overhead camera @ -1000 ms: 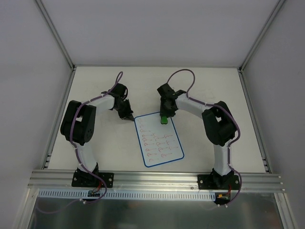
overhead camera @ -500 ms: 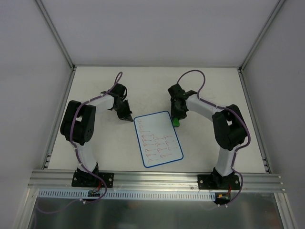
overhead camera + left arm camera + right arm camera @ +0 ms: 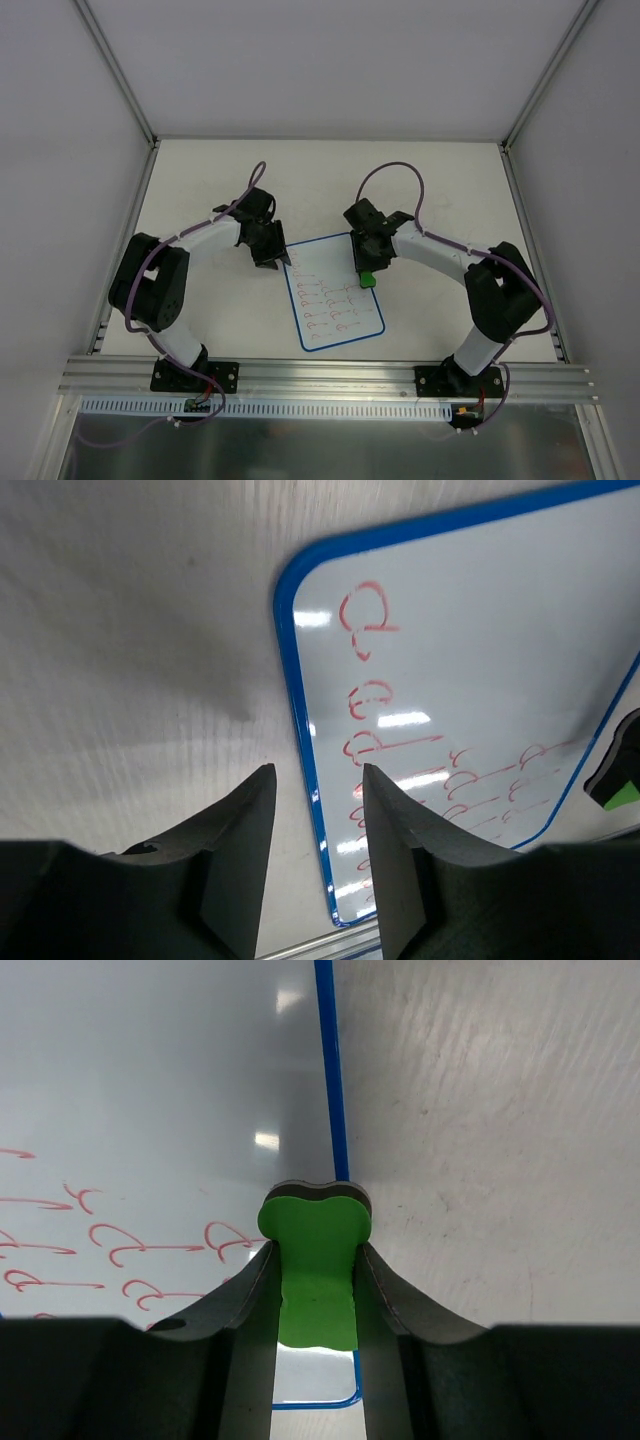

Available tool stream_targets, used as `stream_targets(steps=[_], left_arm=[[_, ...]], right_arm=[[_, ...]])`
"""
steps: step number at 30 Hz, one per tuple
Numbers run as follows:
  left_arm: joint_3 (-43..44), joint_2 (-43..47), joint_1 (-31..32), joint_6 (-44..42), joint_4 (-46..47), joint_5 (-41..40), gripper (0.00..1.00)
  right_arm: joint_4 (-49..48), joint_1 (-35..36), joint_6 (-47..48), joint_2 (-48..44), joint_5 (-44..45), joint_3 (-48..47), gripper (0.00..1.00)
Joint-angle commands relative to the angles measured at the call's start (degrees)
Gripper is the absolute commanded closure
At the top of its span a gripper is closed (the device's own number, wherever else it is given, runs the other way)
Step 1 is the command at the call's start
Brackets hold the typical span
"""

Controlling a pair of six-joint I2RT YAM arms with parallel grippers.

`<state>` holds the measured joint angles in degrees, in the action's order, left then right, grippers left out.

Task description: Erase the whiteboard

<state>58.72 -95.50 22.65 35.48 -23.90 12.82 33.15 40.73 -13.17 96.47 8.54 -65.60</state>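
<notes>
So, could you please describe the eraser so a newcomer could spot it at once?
On the off-white table lies a blue-bordered whiteboard. At its right edge, the right claw pinches a small green bone-shaped eraser, the only green thing in the scene.

Blue-bordered whiteboard [image 3: 345,262], red marks [image 3: 330,305], possibly letters

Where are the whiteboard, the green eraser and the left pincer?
whiteboard [image 3: 315,262], top view, blank upper face.
green eraser [image 3: 315,1260], right wrist view, middle of its green body.
left pincer [image 3: 317,780], left wrist view, midway between its fingertips.
</notes>
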Motion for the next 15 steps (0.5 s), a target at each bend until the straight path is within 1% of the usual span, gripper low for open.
stream_targets(steps=[1, 5, 9, 13, 14, 15], left_arm=[[-2.2, 0.5, 2.7, 2.5, -1.3, -2.6, 0.62], [-3.1, 0.0, 4.5, 3.3, -1.1, -3.9, 0.67], [-3.7, -1.3, 4.5, 3.5, -0.4, -4.4, 0.71], [-4.4, -2.8, 4.5, 3.5, 0.3, -5.3, 0.81], [-4.7, -3.8, 4.5, 3.5, 0.5, -5.9, 0.89], [-4.7, -3.8, 4.5, 3.5, 0.5, -5.9, 0.89]], right_arm=[[-0.9, 0.8, -0.6, -3.5, 0.2, 1.5, 1.0], [-1.2, 2.8, -0.7, -4.2, 0.4, 2.8, 1.0], [-1.5, 5.1, -1.4, -4.4, 0.7, 3.1, 1.0], [-2.7, 8.7, -2.2, -2.7, 0.3, 1.5, 1.0], [-2.9, 10.2, -2.7, -0.1, -0.4, -1.0, 1.0], [-2.9, 10.2, -2.7, 0.0, -0.4, -1.0, 1.0]])
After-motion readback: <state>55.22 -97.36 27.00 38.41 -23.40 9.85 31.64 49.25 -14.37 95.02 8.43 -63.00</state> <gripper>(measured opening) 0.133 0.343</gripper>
